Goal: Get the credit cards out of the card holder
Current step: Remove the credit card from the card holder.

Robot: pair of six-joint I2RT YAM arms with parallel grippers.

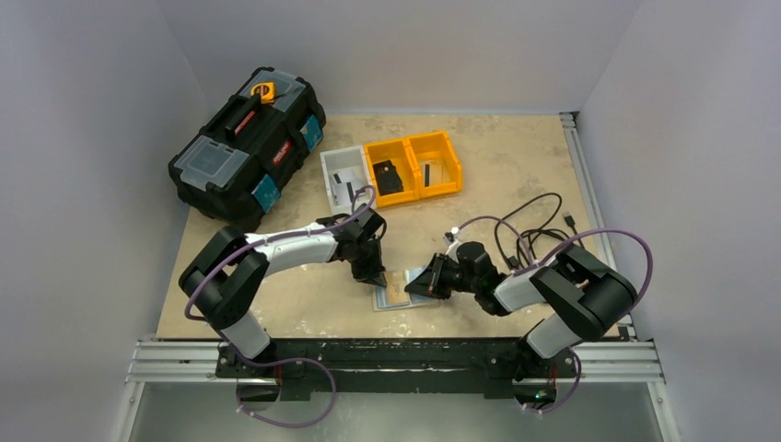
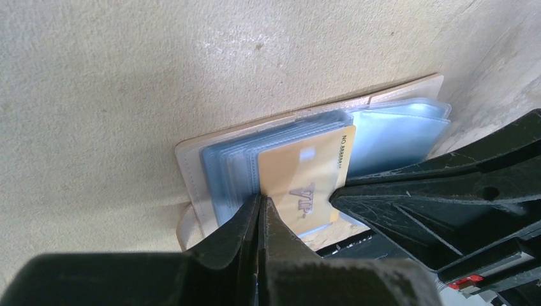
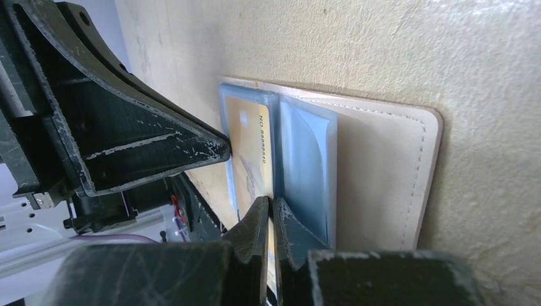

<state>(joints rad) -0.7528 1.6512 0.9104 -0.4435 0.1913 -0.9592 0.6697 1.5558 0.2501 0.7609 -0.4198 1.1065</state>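
Closest to the lens, the right gripper [image 3: 272, 207] is pinching the near edge of a gold credit card [image 3: 250, 146], its jaws closed down to a sliver. That card is sitting in a clear sleeve [image 3: 309, 159] of the card holder [image 3: 383, 172], which is lying open on the bench [image 3: 485, 57] between the two arms, near the front edge. The left gripper [image 2: 261, 203] is pressing its tip onto the sleeves beside the card, its jaws shut on nothing. The likely trouble is that the right jaws are catching plastic along with the card, so a pull would be dragging the whole holder or tearing a sleeve. If the left tip is bearing on the card itself, it would be pinning what ought to slide. So thin a grip could also be slipping off. Whether plastic is caught between the jaws is hidden by the gripper itself, and how many other cards are lying in the stacked sleeves is not showing. From above, both grippers are covering part of the holder, and the dark items in the yellow bins [image 1: 433, 191] are too small to name.
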